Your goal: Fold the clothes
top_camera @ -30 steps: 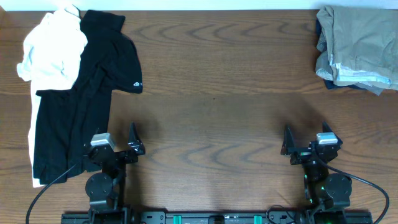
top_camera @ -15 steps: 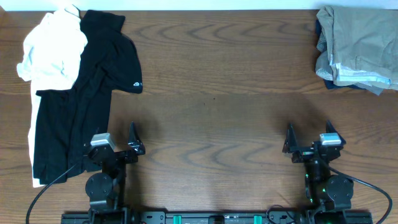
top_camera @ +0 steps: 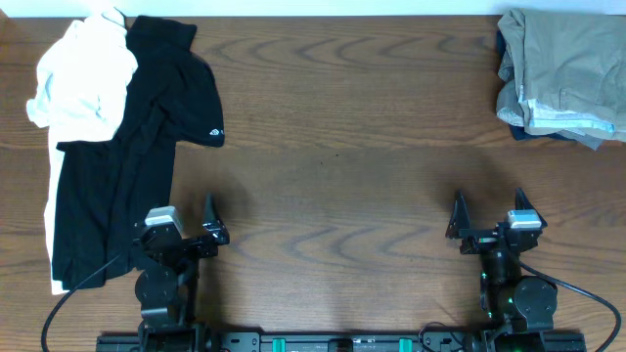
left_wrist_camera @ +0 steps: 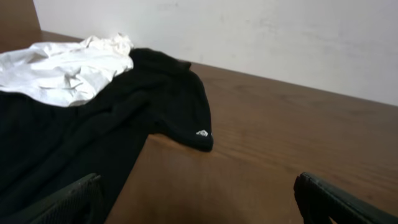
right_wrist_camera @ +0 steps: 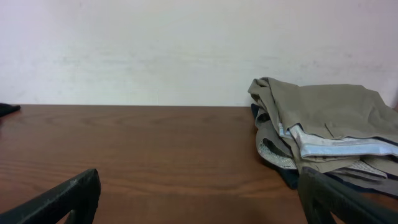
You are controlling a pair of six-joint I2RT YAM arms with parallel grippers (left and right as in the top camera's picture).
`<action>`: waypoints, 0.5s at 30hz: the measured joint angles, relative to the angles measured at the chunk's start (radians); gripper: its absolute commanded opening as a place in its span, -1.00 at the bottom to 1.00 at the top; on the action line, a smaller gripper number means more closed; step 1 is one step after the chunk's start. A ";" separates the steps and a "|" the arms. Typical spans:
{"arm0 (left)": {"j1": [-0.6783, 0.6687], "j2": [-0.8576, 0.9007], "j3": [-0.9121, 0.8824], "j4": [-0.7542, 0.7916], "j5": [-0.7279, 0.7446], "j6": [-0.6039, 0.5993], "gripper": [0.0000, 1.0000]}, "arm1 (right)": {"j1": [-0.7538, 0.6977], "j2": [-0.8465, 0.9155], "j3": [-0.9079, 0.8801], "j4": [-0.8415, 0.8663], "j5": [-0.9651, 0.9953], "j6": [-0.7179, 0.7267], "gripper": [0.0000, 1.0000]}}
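Observation:
A long black garment point(top_camera: 127, 156) with a tiny white logo lies at the table's left, partly over a crumpled white shirt point(top_camera: 83, 83); both show in the left wrist view, black point(left_wrist_camera: 93, 130) and white point(left_wrist_camera: 59, 71). The shirt's green logo is hidden. My left gripper point(top_camera: 186, 217) is open and empty near the front edge, just right of the black garment's lower end. My right gripper point(top_camera: 489, 213) is open and empty at the front right, over bare wood.
A folded pile of khaki and blue-striped clothes point(top_camera: 562, 73) sits at the far right corner, also in the right wrist view point(right_wrist_camera: 323, 130). A white wall stands behind the table. The brown wooden table point(top_camera: 342, 147) spans the middle.
The right gripper has shifted slightly to the right. The left arm and the clothes have not moved.

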 measured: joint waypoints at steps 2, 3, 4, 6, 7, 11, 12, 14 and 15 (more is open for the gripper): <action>0.000 0.010 0.003 -0.003 0.000 0.000 0.96 | 0.000 0.000 0.000 0.010 0.000 0.000 0.99; 0.000 0.016 0.004 -0.007 0.000 0.000 0.96 | 0.000 0.000 0.000 0.017 0.000 -0.001 0.98; 0.000 0.024 0.008 -0.015 0.000 0.000 0.96 | 0.000 0.001 0.000 0.026 0.000 -0.001 0.99; 0.000 0.054 0.027 -0.038 0.000 0.000 0.96 | 0.000 0.006 0.001 0.041 0.003 -0.002 0.99; 0.000 0.074 0.042 -0.048 0.000 0.000 0.96 | 0.000 0.014 0.005 0.043 0.005 -0.002 0.99; 0.000 0.209 0.155 -0.077 0.000 0.000 0.96 | 0.000 0.097 0.058 0.044 0.008 -0.002 0.98; 0.000 0.241 0.186 -0.083 0.000 0.000 0.96 | 0.000 0.122 0.077 0.044 0.008 -0.002 0.99; 0.000 0.322 0.263 -0.114 0.000 0.000 0.96 | 0.000 0.195 0.134 0.044 0.010 -0.002 0.99; 0.000 0.373 0.311 -0.139 0.001 0.000 0.96 | 0.000 0.238 0.168 0.044 0.010 -0.002 0.98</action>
